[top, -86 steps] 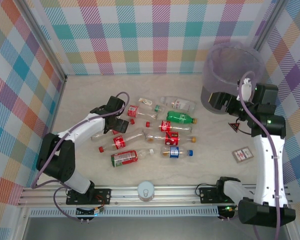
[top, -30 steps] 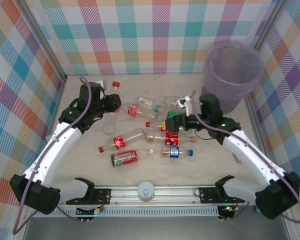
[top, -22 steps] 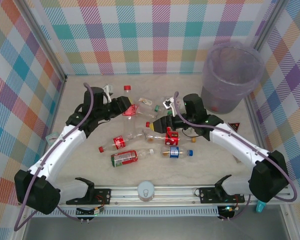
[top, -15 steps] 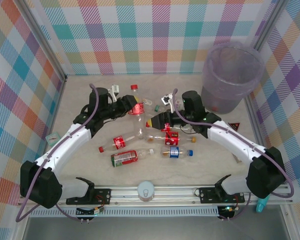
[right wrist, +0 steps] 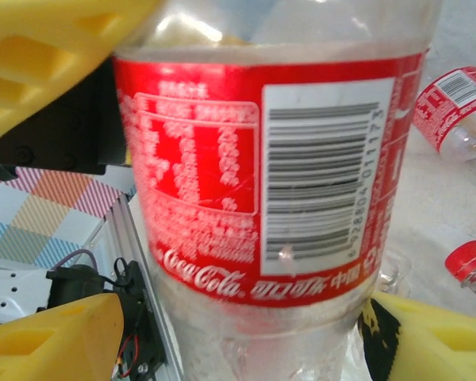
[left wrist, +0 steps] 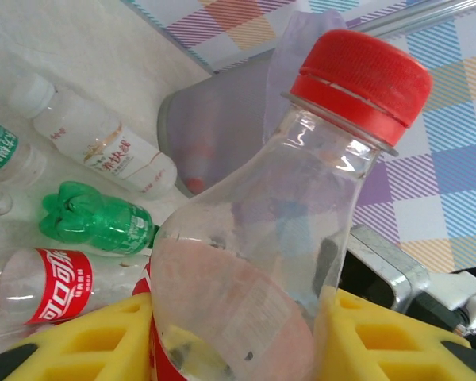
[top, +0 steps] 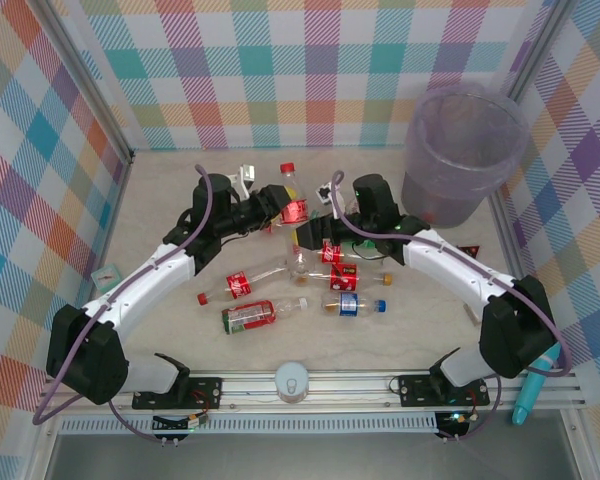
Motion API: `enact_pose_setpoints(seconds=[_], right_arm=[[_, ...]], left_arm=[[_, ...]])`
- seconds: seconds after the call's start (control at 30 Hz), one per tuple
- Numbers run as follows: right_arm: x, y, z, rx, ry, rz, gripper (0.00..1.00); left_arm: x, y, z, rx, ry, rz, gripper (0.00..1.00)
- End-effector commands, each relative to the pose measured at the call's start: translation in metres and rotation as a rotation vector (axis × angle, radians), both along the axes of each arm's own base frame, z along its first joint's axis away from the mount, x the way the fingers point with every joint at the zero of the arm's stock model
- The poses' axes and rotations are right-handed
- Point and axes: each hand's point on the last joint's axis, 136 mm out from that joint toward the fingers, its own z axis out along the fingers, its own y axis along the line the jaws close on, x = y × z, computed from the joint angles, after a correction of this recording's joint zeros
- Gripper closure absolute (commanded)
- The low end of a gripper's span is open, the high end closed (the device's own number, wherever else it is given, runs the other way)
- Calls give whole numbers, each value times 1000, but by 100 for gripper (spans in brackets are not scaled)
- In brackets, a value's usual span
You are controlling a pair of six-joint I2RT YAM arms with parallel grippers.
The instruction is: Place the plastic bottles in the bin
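The bottle [top: 293,203] you are dealing with, red cap and red label, is up off the table [top: 160,190], roughly upright between the two arms and well apart from the bin [top: 467,150]. Your left gripper [left wrist: 234,337] is clamped on its upper body, yellow pads pressed in on both sides, so that arm is carrying the weight. Your right gripper [right wrist: 238,337] sits around the bottom part below the label. Its jaws are wide, and a gap shows on one side, so it has no grip yet.

This looks like a handover. The bin stands in the far right corner, on the right arm's side, so passing the bottle across probably makes sense. It is likely held high to keep the fingers clear of the other bottles [top: 280,285] lying in a loose cluster below.

Close the right jaws firmly before you let go with the left, because smooth, light plastic could slip or tip.
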Motion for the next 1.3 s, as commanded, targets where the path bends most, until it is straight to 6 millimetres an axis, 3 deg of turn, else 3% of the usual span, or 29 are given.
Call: enact_pose_setpoints(seconds=[0.0,0.07,0.27,0.63,0.73,0.83,1.0,1.07,1.27], right_arm=[[5,3,-1,-47,-51,5,27],[6,2,-1,-55,-58,-2,31],[9,1,8,-59,-83,-9,31],[14,-5,10,-102,-106,-42,43],[16,-12,15,-129,-143,-67,44],[21,-27,21,-179,-175,-112,45],[52,-77,57,-252,-259,-293,47],[70,-108,84,-276,-318,-405,48],[129,-240,180,-416,-534,-921,47]], left_arm=[[-6,-14,12,-56,-34,-52,56],[-7,-15,10,-59,-31,-56,56],[-6,-19,8,-48,-29,-59,54],[-6,-19,11,-51,-50,-49,39],[-6,-10,19,-22,-85,-35,27],[-5,20,37,11,-128,28,11],[-17,73,59,140,-187,158,4],[-23,86,46,232,-155,188,4],[-48,111,-29,406,23,225,6]])
